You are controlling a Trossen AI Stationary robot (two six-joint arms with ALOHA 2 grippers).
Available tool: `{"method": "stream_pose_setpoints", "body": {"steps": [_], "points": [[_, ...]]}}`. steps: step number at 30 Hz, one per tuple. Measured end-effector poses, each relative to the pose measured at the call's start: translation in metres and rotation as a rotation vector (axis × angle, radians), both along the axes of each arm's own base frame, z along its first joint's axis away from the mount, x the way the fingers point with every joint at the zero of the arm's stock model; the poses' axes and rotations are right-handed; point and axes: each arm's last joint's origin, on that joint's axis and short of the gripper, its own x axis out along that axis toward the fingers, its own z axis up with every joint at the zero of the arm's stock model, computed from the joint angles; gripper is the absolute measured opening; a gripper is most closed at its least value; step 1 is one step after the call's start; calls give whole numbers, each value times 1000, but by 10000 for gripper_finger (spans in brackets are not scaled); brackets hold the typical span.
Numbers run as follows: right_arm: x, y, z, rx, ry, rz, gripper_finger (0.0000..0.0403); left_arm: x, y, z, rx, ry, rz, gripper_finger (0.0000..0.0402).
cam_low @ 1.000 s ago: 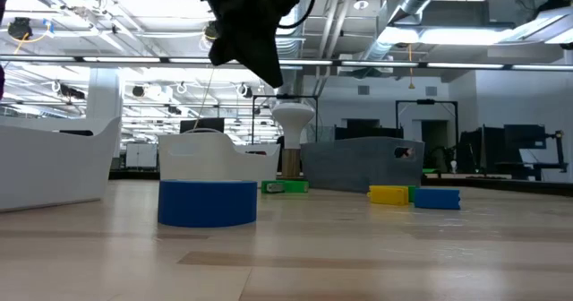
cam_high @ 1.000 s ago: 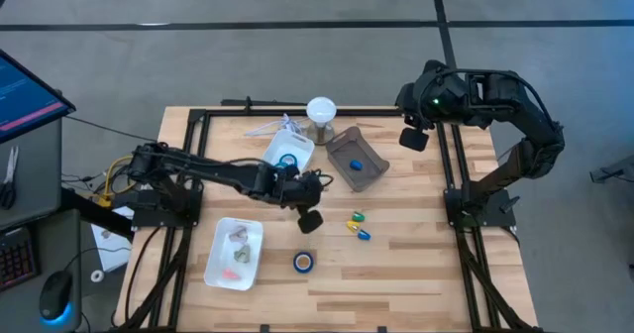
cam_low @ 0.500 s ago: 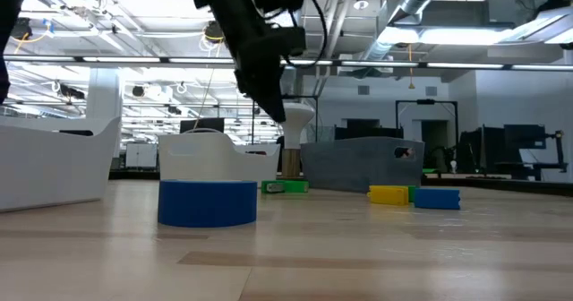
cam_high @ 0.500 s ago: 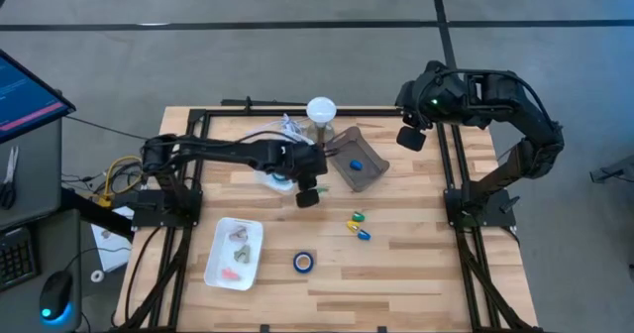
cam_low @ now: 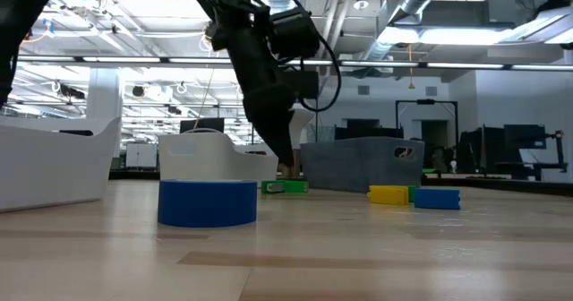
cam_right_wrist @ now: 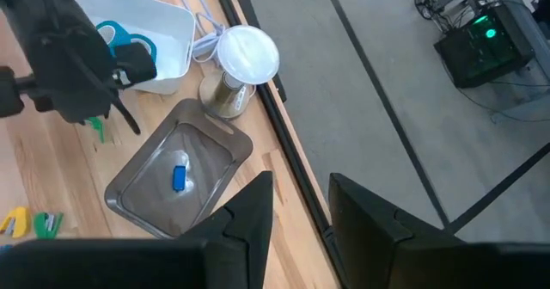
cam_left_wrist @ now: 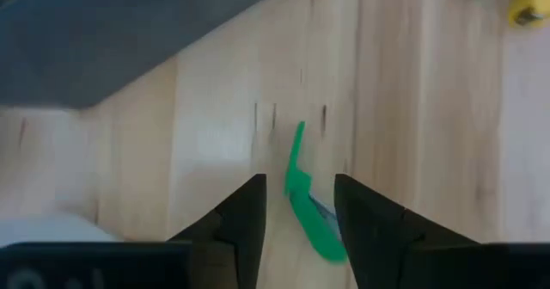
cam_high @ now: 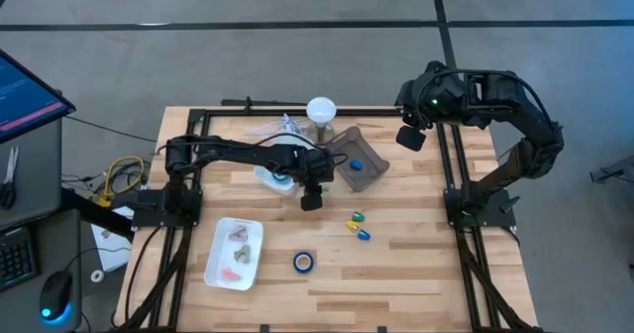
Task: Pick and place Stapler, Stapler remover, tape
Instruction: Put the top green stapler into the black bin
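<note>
My left gripper (cam_high: 311, 198) points down over the bare wood between the white bin (cam_right_wrist: 159, 35) and the grey tray (cam_high: 369, 170). It is open, and a small green piece (cam_left_wrist: 304, 207) lies on the table between its fingers. One blue tape roll (cam_high: 303, 262) lies flat near the front. More blue tape (cam_right_wrist: 129, 41) sits in the white bin. Small yellow, green and blue items (cam_high: 359, 225) lie right of the gripper. My right gripper (cam_high: 411, 137) hangs open above the table's far right. My left gripper comes at the green piece from above, one finger (cam_left_wrist: 245, 216) on each side of it. The piece's nearer end (cam_left_wrist: 329, 248) runs close to one finger. Whether it touches that finger, I cannot tell.
A blue item (cam_high: 356, 164) lies in the grey tray. A white round disc on a stand (cam_high: 321, 108) is at the far edge. A white tray (cam_high: 234, 253) with several small things sits front left. A black frame (cam_high: 451, 174) borders the table.
My left gripper has moved toward the table's far edge, from near the front tape roll to the gap between the white bin and the grey tray, and has come lower. The arm now lies over the white bin.
</note>
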Motion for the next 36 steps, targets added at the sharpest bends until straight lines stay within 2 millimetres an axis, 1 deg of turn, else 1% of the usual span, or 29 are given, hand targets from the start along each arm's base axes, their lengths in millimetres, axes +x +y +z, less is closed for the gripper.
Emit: {"method": "stream_pose_setpoints", "body": {"steps": [7, 12, 30, 36], "points": [[0, 0, 0, -3, 4, 5, 108, 6, 7, -9, 5, -31, 12, 118], [0, 0, 0, -3, 7, 5, 108, 6, 11, -14, -13, -15, 16, 117], [-1, -1, 0, -31, 15, -14, 108, 7, 11, -17, -57, -24, -1, 117], [-1, -1, 0, -30, 15, -14, 108, -3, 9, -33, -69, 9, 12, 117]]}}
